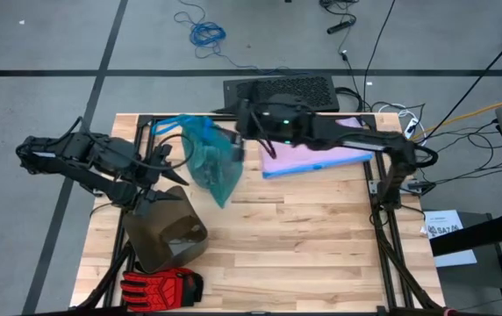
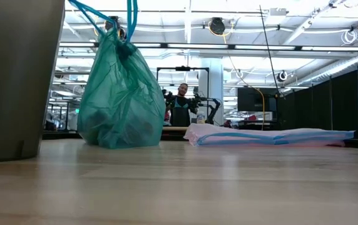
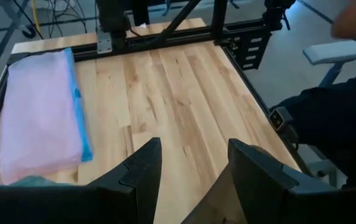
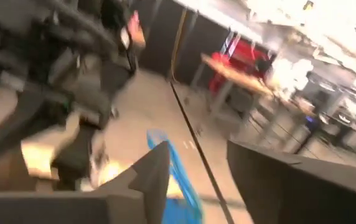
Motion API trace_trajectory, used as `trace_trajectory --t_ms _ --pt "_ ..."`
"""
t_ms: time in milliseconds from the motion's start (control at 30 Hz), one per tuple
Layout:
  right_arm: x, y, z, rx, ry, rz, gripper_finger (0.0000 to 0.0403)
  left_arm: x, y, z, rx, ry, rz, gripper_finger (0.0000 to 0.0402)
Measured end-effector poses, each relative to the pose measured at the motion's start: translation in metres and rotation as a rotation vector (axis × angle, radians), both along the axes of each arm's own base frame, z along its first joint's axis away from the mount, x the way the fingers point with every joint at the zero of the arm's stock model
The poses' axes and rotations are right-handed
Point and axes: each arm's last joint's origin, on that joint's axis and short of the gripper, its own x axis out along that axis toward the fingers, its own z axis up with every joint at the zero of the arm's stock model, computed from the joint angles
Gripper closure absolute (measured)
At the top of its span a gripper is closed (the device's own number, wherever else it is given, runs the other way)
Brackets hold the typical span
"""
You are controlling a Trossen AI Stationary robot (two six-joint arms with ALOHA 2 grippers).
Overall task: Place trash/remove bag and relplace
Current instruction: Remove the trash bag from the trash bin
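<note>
The bag (image 2: 121, 94), full and drawn closed, is out of the bin (image 1: 165, 233), its blue loops rising toward the right gripper (image 1: 238, 140) just above. Whether that gripper grips the loops, I cannot tell. The left gripper (image 1: 150, 189) is part open at the bin rim. Judged: removal nearly done; relining with the lilac bag (image 1: 321, 158), well beyond the right jaws, remains.
</note>
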Motion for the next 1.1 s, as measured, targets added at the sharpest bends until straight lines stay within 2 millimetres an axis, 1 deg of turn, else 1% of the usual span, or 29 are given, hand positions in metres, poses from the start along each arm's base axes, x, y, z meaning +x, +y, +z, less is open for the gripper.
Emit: trace_trajectory --t_ms 100,200,233,333,400,467,500,533,600,700,767,800,867,1000,1100 --pt "-0.024 0.004 0.003 -0.017 0.169 -0.066 0.0309 0.000 0.001 0.000 0.000 0.001 0.050 0.0223" --pt "-0.035 0.000 -0.012 -0.009 0.364 -0.136 0.0381 0.000 0.005 -0.001 0.028 0.000 0.195 0.0241" --pt "-0.037 -0.002 -0.019 0.002 0.435 -0.155 0.0391 0.000 0.007 -0.001 0.037 0.000 0.259 0.0251" --pt "-0.037 -0.008 -0.047 0.060 0.597 -0.183 0.0398 -0.005 0.013 -0.002 0.054 0.002 0.450 0.0289" --pt "-0.035 -0.013 -0.074 0.089 0.666 -0.195 0.0401 -0.008 0.016 -0.005 0.083 0.023 0.539 0.0322" --pt "-0.030 -0.022 -0.105 0.157 0.696 -0.159 0.0402 -0.012 0.019 -0.009 0.110 0.058 0.623 0.0359" --pt "-0.028 -0.026 -0.121 0.211 0.702 -0.121 0.0402 -0.014 0.020 -0.011 0.118 0.076 0.664 0.0379" --pt "-0.027 -0.030 -0.136 0.268 0.696 -0.076 0.0402 -0.016 0.022 -0.014 0.120 0.097 0.701 0.0390" --pt "-0.024 -0.035 -0.161 0.340 0.637 -0.030 0.0403 -0.020 0.023 -0.018 0.121 0.129 0.765 0.0395" --pt "-0.024 -0.039 -0.193 0.384 0.548 -0.078 0.0403 -0.023 0.025 -0.021 0.115 0.158 0.815 0.0399" --pt "-0.022 -0.042 -0.201 0.414 0.433 -0.130 0.0403 -0.025 0.025 -0.023 0.088 0.153 0.833 0.0399" --pt "-0.019 -0.043 -0.202 0.432 0.369 -0.155 0.0403 -0.029 0.026 -0.024 0.080 0.148 0.836 0.0400" --pt "-0.013 -0.046 -0.209 0.470 0.298 -0.201 0.0403 -0.036 0.028 -0.027 0.067 0.131 0.837 0.0400" --pt "0.009 -0.045 -0.239 0.551 0.254 -0.223 0.0403 -0.047 0.030 -0.033 0.038 0.112 0.855 0.0400" --pt "0.026 -0.036 -0.252 0.536 0.242 -0.262 0.0403 -0.056 0.032 -0.037 0.024 0.094 0.856 0.0401"
